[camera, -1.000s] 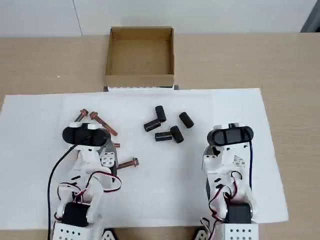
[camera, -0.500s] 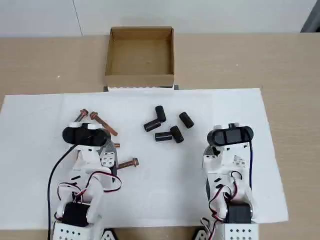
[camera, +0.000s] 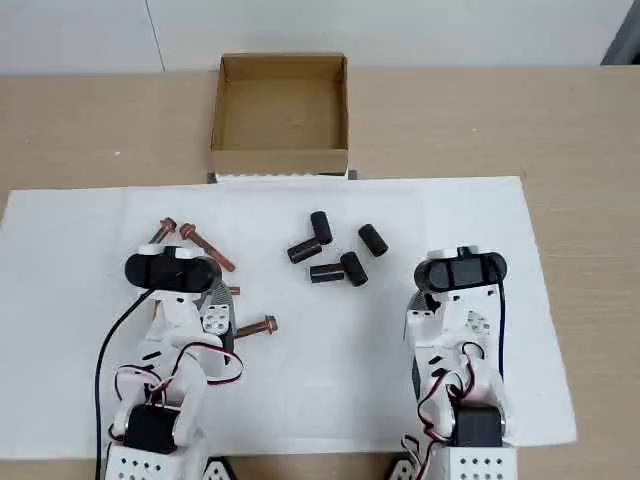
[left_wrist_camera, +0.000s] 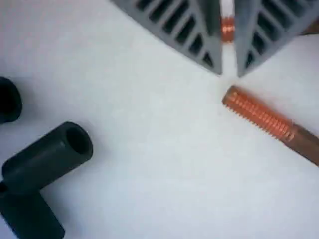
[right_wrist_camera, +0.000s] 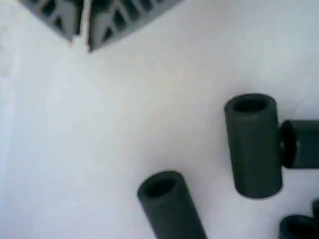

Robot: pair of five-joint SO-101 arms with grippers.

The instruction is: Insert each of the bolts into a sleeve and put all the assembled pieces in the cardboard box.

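Several copper bolts lie on the white paper at the left, among them one [camera: 207, 247] just ahead of the left arm [camera: 172, 272] and one [camera: 257, 326] beside it. Several black sleeves [camera: 327, 272] are clustered at mid-paper, left of the right arm [camera: 460, 270]. The cardboard box [camera: 227, 110] stands beyond the paper's far edge with nothing in it. My left gripper [left_wrist_camera: 228, 73] is shut just above the paper, its tips close to a bolt's threaded end [left_wrist_camera: 261, 118]; a sleeve [left_wrist_camera: 47, 157] lies farther off. My right gripper [right_wrist_camera: 82, 42] is shut over bare paper, apart from the sleeves [right_wrist_camera: 254, 144] [right_wrist_camera: 169, 204].
The white paper sheet [camera: 60, 300] covers the wooden table [camera: 580, 130] from the arms' bases up to the box. Another bolt's thread [left_wrist_camera: 227, 27] shows through the slit between the left fingers, lying behind them. Bare paper stretches between the two arms.
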